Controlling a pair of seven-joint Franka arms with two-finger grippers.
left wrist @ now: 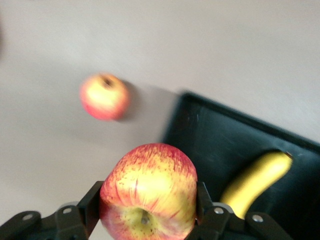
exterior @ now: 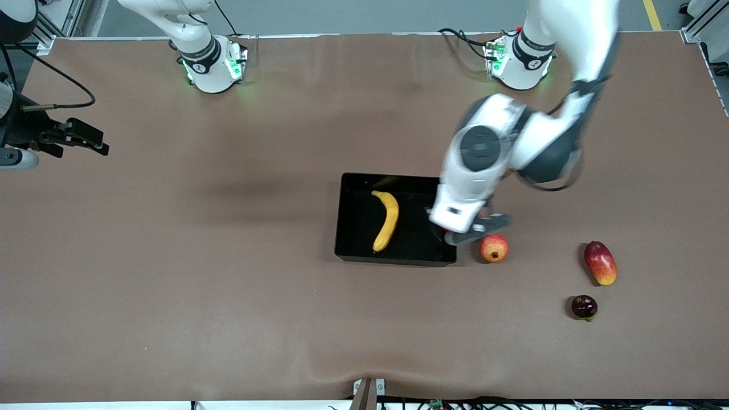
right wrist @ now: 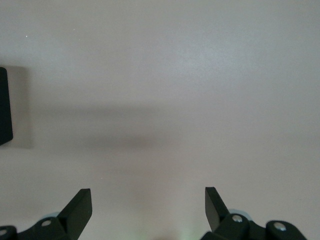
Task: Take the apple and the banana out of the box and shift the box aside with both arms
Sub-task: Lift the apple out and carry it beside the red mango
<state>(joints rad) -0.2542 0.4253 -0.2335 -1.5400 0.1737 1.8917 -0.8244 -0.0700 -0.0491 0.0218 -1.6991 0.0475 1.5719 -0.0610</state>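
A: What is sitting mid-table?
B: The box [exterior: 356, 253], a shallow glossy black tray, is holding the banana [exterior: 386, 220], long, curved and yellow, lying lengthwise inside.
A: And the apple [left wrist: 148, 192]?
B: Red streaked with yellow, it is sitting clamped in the left gripper [left wrist: 148, 212], hanging over the tray's edge toward the left arm's end. A second round red-yellow fruit [exterior: 494, 248] is lying just beside the tray.
A: The right gripper [right wrist: 148, 207]?
B: It is waiting, fingers spread apart, over bare table at its own end.
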